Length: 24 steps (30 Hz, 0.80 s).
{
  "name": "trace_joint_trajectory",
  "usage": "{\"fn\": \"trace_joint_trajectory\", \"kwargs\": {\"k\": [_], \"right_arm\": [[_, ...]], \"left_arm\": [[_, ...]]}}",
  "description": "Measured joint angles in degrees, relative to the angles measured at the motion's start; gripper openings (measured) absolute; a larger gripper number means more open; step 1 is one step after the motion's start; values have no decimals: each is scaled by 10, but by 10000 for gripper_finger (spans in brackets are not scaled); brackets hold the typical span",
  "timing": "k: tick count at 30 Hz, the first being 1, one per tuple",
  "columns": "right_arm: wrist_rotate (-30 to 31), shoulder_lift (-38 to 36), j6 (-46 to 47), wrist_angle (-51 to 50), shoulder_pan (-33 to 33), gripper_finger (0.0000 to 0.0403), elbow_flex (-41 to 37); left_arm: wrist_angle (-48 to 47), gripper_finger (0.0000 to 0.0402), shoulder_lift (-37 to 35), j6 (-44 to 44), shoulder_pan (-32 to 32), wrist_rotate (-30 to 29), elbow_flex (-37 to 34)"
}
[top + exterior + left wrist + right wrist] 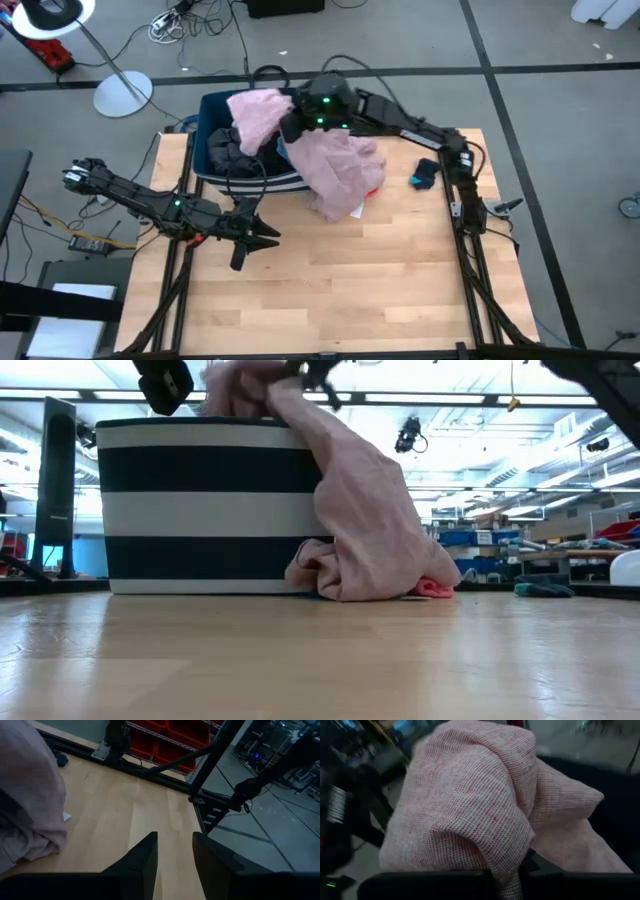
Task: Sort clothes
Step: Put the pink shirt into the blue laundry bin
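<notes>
A pink garment [335,170] hangs over the near right rim of the dark blue striped bin [215,110]. One part [258,112] is bunched over the bin's opening, and the rest falls to the table [370,530]. My right gripper [300,122] is above the bin's rim, shut on the pink garment. Dark clothes [232,152] lie inside the bin. A red-orange piece [432,588] pokes out under the pink garment on the table. My left gripper [255,238] is open and empty over the table's left part, near the bin's front. My right gripper holds the pink garment at a bunched fold [510,855] in its upper part, from above, over the bin's rim. The cloth covers the fingers, so the layers cannot be told. One part lies over the bin, and the other hangs slack down the bin's side, its end on the table [345,585].
A small teal sock [424,176] lies on the table to the right, near the right arm's base. The wooden table [350,290] is bare toward the near edge. Red crates [170,740] and a metal frame stand beyond the table's edge.
</notes>
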Motion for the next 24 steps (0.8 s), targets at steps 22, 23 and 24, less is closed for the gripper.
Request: {"fn": "trace_joint_trajectory", "kwargs": {"k": [22,23,24], "right_arm": [[-155,50,-17,-113,-60,168,0],[-155,48,-22,-113,-61,183,0],[-155,46,-29,-114,-61,198,0]], "left_arm": [[0,127,0,0,0,-4,0],[-2,127,0,0,0,-4,0],[-5,127,0,0,0,-6,0]]}}
